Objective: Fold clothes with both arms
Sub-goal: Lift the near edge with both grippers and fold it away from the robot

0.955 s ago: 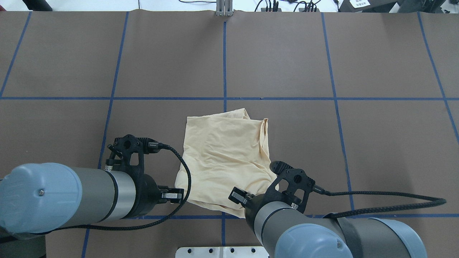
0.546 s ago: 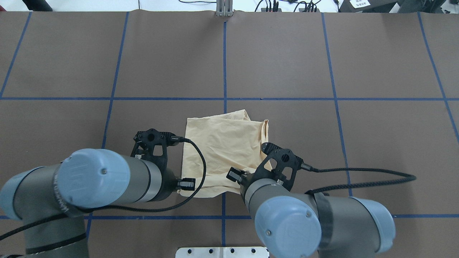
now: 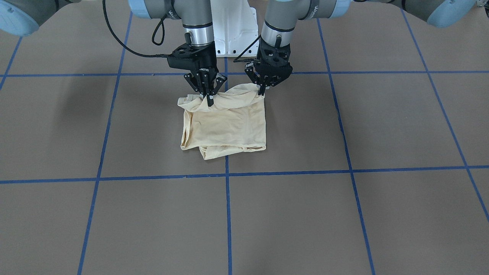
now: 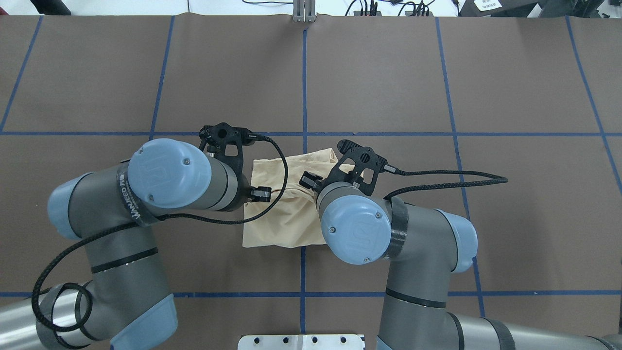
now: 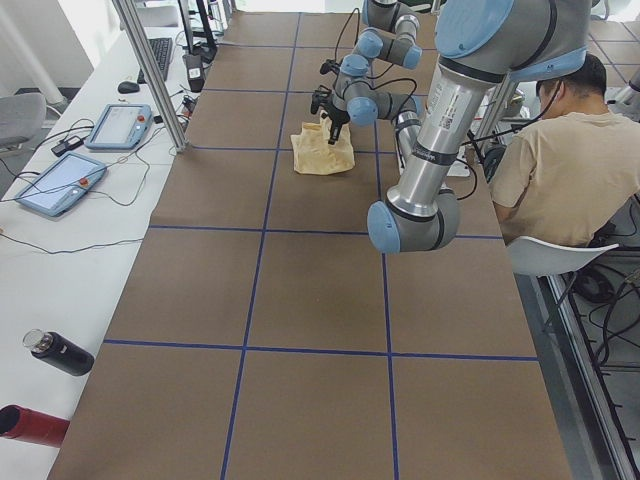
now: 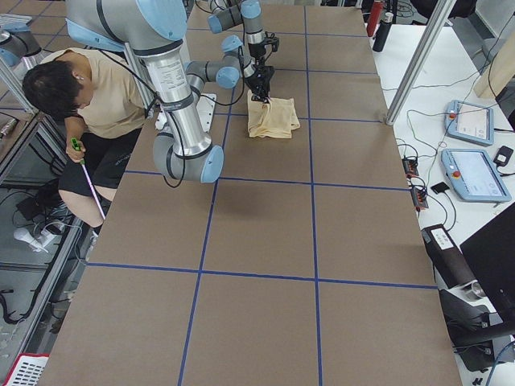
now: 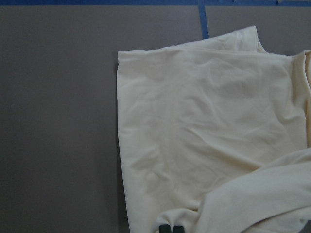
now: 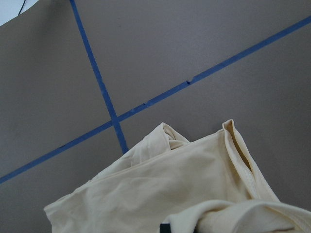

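Brown table (image 3: 344,214) holds the yellow shirt (image 3: 227,124) in its middle; left claw (image 3: 263,91) and right claw (image 3: 209,100) each pinch tight its lifted robot-side edge, mid-fold; next, I think, lay it over the far edge.

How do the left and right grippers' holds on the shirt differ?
The left gripper pinches the T-shirt at its lifted edge's corner; the right gripper pinches inward of the other corner, leaving cloth bunched beyond it. In the front-facing view the right gripper's fingers end lower than the left's. Both are shut on the same raised edge.
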`<act>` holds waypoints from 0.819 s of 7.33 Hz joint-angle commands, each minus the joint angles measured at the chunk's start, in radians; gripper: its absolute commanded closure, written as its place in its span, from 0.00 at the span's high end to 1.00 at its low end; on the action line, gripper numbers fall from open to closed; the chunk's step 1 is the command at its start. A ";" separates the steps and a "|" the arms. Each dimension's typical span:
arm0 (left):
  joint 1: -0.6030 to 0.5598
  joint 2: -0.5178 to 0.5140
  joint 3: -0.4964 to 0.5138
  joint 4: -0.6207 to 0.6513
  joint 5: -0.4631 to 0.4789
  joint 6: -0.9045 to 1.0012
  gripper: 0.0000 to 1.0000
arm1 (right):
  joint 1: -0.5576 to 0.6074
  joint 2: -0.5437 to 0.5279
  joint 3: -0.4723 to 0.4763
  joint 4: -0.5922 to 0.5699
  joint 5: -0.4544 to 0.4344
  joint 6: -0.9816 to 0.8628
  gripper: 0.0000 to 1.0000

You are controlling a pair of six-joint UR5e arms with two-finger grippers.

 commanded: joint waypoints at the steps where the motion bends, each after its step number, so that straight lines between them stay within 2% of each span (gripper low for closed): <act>1: -0.068 -0.049 0.132 -0.070 -0.002 0.072 0.00 | 0.030 0.019 -0.042 0.007 0.008 -0.052 0.00; 3: -0.105 -0.075 0.276 -0.200 -0.002 0.081 0.00 | 0.045 0.049 -0.084 0.007 0.028 -0.086 0.00; 6: -0.112 -0.083 0.353 -0.271 -0.002 0.107 0.00 | 0.082 0.106 -0.173 0.009 0.063 -0.091 0.00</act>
